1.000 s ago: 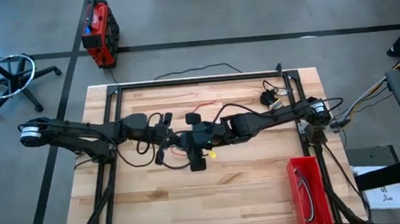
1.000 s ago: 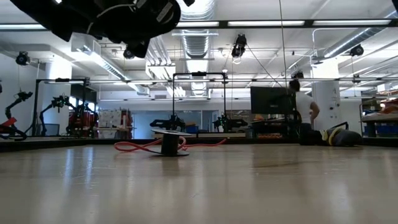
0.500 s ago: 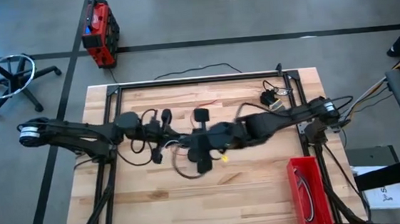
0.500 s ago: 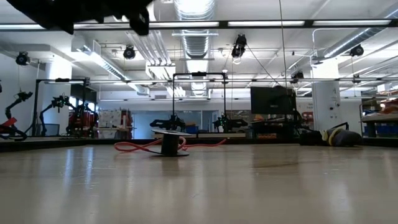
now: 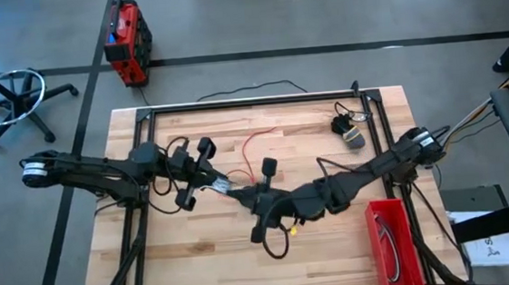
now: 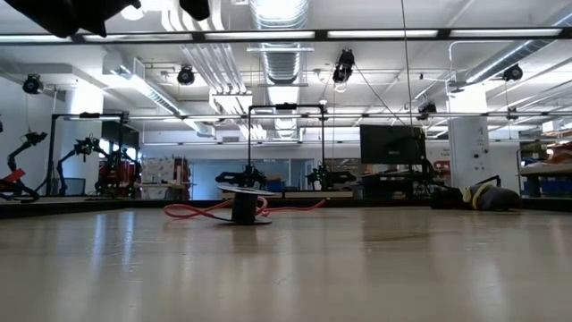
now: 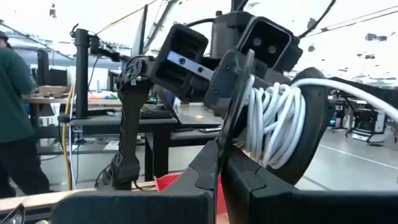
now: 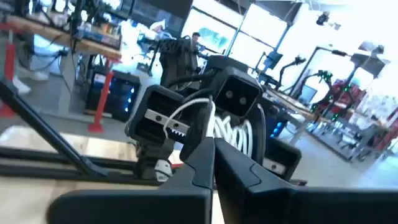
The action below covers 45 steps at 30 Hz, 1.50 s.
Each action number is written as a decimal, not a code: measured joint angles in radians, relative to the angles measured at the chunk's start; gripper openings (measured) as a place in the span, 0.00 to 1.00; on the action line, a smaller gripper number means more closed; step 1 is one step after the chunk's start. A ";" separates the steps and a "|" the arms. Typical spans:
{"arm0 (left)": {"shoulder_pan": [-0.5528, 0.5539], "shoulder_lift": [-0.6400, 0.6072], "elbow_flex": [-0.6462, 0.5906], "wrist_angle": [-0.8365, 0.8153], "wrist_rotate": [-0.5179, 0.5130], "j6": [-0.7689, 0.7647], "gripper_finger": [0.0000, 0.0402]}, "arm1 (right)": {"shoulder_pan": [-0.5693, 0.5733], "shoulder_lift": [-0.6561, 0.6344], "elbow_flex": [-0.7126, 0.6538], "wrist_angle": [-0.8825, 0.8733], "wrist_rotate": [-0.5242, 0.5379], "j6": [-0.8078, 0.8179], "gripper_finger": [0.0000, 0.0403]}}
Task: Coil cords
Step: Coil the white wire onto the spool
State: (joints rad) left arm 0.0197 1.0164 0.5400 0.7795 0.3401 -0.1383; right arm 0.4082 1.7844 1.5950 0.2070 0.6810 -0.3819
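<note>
- Both arms meet over the middle of the wooden desk [image 5: 335, 245], facing each other, with the white cord [image 5: 222, 186] strung between them.
- Left gripper [image 5: 193, 173] sits left of centre in the high view, lifted off the desk. In the right wrist view you can see it head-on [image 8: 205, 134] with the white cord wrapped around the black spool it holds in several turns. Fingers look closed on the rim of the spool that carries the coil.
- Right gripper [image 5: 262, 216] is just right of centre and nearer the front edge. The left wrist view shows it close up [image 7: 273, 115] with a fat bundle of white cord [image 7: 277, 121] wound round the spool in front of it. Fingers look closed, and no wraps cover them.
- Red cord [image 5: 255, 147] lies loose on the desk behind the two grippers, running from a small black spool [image 5: 269, 167]. In the low view it shows as a red squiggle [image 6: 201, 211] flat on the surface beside a dark upright piece.
- Black cord [image 5: 348, 117] is bunched up in a small tangle near the back right corner of the desk, well apart from both grippers.
- Red bin [image 5: 391, 241] sits at the front right edge of the desk, with a thin cable lying in it.
- A person in a dark green top [image 7: 15, 124] stands in the room behind, seen from the left wrist view.
</note>
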 joint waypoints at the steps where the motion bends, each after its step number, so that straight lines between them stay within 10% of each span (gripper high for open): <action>1: -0.002 -0.001 0.000 -0.002 -0.004 -0.002 0.00 | 0.005 0.000 -0.006 0.012 0.026 -0.001 0.01; 15: -0.005 -0.005 -0.001 0.012 -0.018 0.005 0.00 | 0.017 -0.002 -0.016 0.029 0.093 0.025 0.30; 45: -0.005 -0.004 -0.005 0.044 -0.015 -0.010 0.00 | -0.028 0.001 -0.016 -0.150 0.216 0.293 0.28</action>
State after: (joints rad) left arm 0.0147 1.0122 0.5350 0.8238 0.3247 -0.1482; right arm 0.3800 1.7851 1.5787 0.0571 0.8974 -0.0886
